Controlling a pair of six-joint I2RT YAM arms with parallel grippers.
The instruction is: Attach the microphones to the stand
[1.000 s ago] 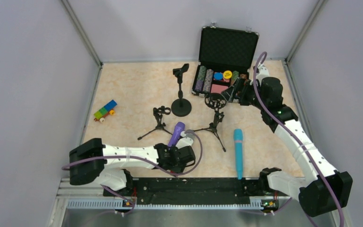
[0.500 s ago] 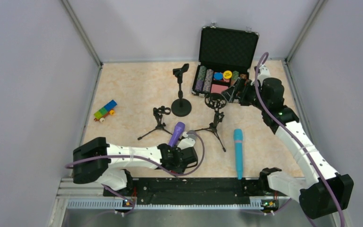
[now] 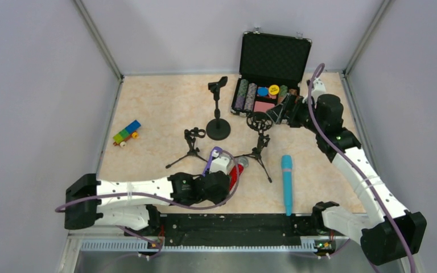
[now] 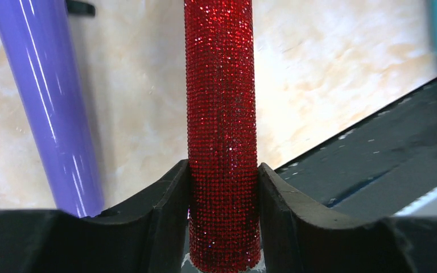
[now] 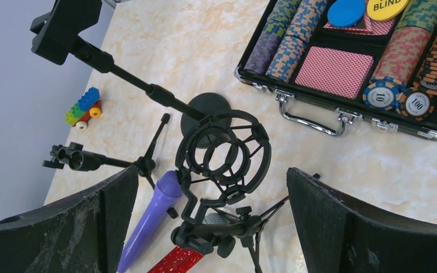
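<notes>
Left gripper (image 4: 222, 176): pinching the glittery red stick microphone (image 4: 221, 85) by its handle | glossy purple stick microphone (image 4: 45, 102): just beside it (only the handle shows up close) | teal-blue stick microphone (image 3: 286, 182): flat on the marbled table (image 3: 159, 102), apart to the right | right gripper (image 5: 211, 176): spread wide, hovering by the black shock-mount tripod stand (image 5: 223, 151)

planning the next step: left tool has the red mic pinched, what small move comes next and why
Probably lift the red microphone a little. The left tool is clamped on its handle, yet it sits low beside the purple microphone, while the ring-mount stand holds its ring higher, so it likely needs height first.
</notes>
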